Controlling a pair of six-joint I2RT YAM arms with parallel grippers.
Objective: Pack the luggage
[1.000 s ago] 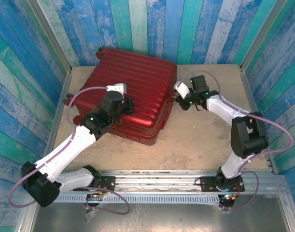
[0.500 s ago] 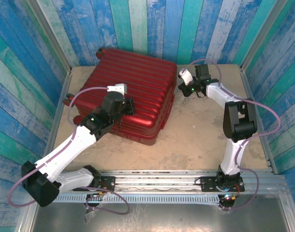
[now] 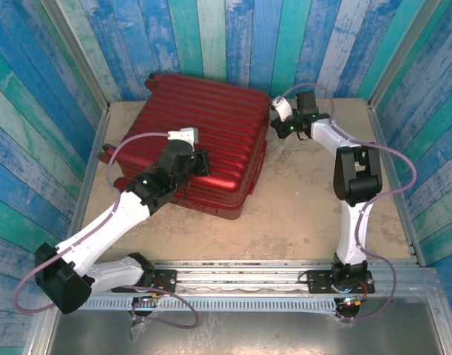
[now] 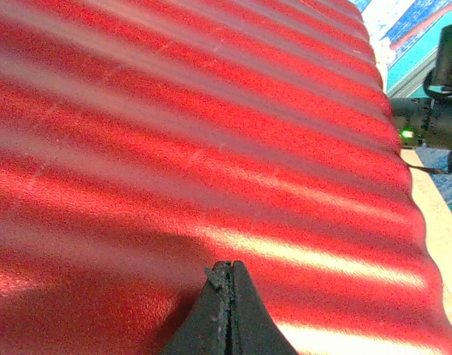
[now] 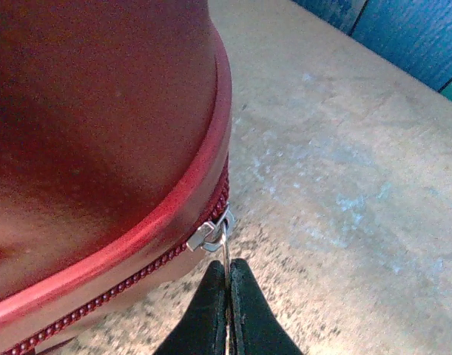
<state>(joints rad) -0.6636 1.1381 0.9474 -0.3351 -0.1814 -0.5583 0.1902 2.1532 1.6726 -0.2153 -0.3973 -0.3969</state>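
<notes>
The luggage (image 3: 203, 133), a large dark-red ribbed hard-shell suitcase, lies flat and closed on the table's back left. My left gripper (image 4: 227, 268) is shut with nothing between its fingers, its tips pressed down on the ribbed top shell (image 4: 211, 148). My right gripper (image 5: 227, 265) sits at the suitcase's far right corner (image 3: 266, 111) and is shut on the thin metal zipper pull (image 5: 223, 240). The silver slider (image 5: 208, 231) rides on the red zipper teeth (image 5: 122, 288) below the lid's rim.
The tan tabletop (image 3: 314, 200) stretches right of and in front of the suitcase. Blue and teal plank walls (image 3: 233, 44) enclose the back and both sides. The right arm's tip (image 4: 433, 118) shows past the suitcase's far edge.
My right gripper has travelled along the suitcase's right edge toward the far corner, with the arm stretching out. The left gripper has stayed pressed on the lid.
</notes>
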